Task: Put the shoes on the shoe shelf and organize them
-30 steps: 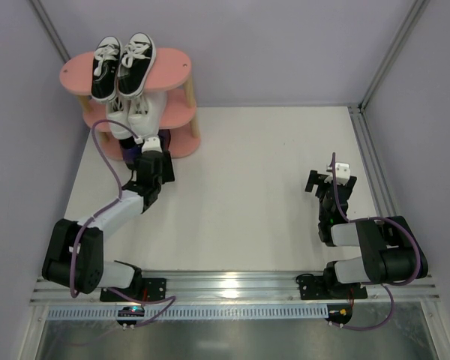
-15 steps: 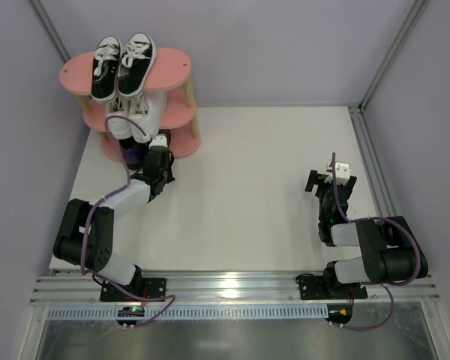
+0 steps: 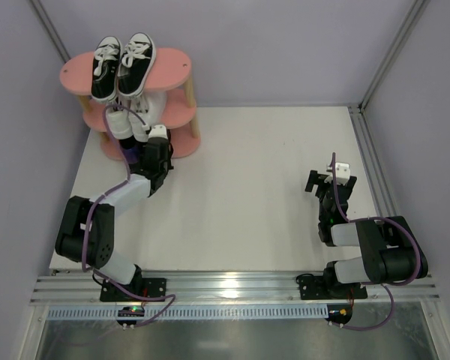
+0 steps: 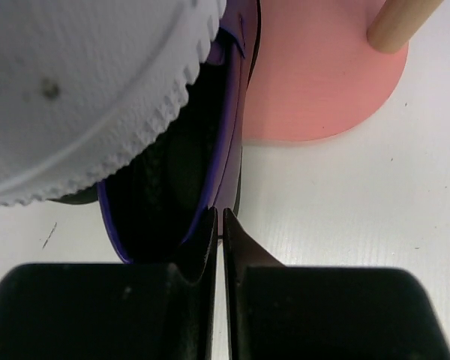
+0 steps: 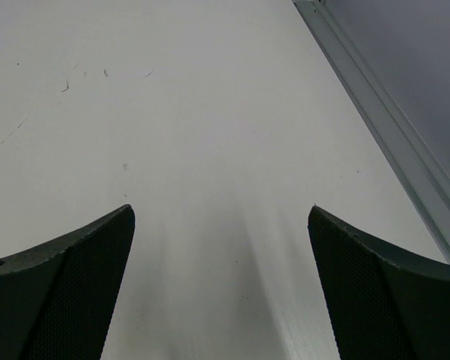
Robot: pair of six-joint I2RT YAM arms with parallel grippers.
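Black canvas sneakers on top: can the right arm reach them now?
Probably not: the right gripper rests at the table's right side, the black canvas sneakers in the far left corner.

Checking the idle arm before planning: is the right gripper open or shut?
Open: the fingers of the right gripper stand wide apart, only table between them.

Two black sneakers [image 3: 136, 64], two purple shoes [image 4: 172, 180]

Black-and-white arms [image 3: 127, 196] — purple cables [image 3: 85, 247] looping alongside, matte black jaws.
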